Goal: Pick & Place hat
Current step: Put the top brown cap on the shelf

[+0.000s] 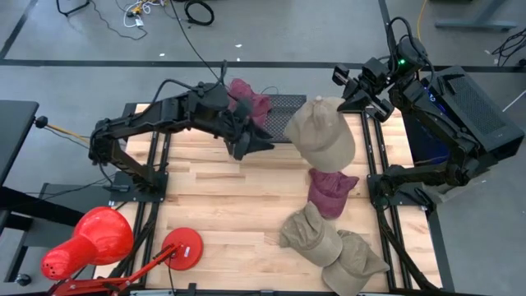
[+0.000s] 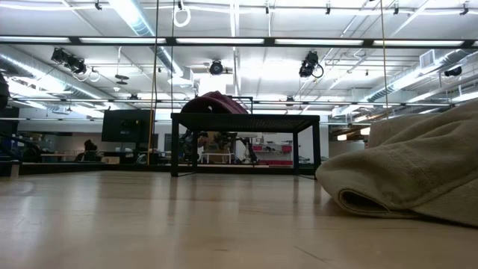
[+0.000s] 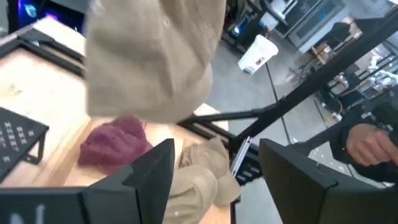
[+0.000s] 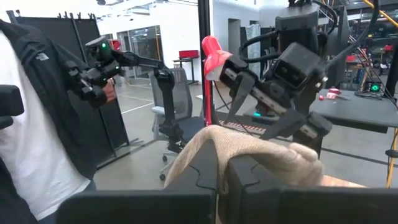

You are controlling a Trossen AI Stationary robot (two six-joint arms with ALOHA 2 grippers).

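You see the light wooden table [image 1: 222,181] with the black mesh stand [image 1: 283,107] at its far edge, behind the left gripper [image 1: 261,141]. The right gripper [image 1: 371,100] is raised over the far right corner, and its jaws are pressed together on the edge of the large beige cloth cap [image 1: 322,133], which hangs from them above the table, between both grippers. In the right wrist view the same beige fabric is squeezed between the dark fingers [image 4: 205,180].

The left gripper is in the air in front of the stand, its jaws spread and holding nothing; in its wrist view the hanging cap is just ahead of the jaws. The dark red cap [image 1: 249,97] lies on the stand, directly behind the left jaws. Another dark red cap [image 1: 330,192] lies on the table below the hanging one. Two beige caps [image 1: 333,247] lie near the front right corner, well apart from both jaws.
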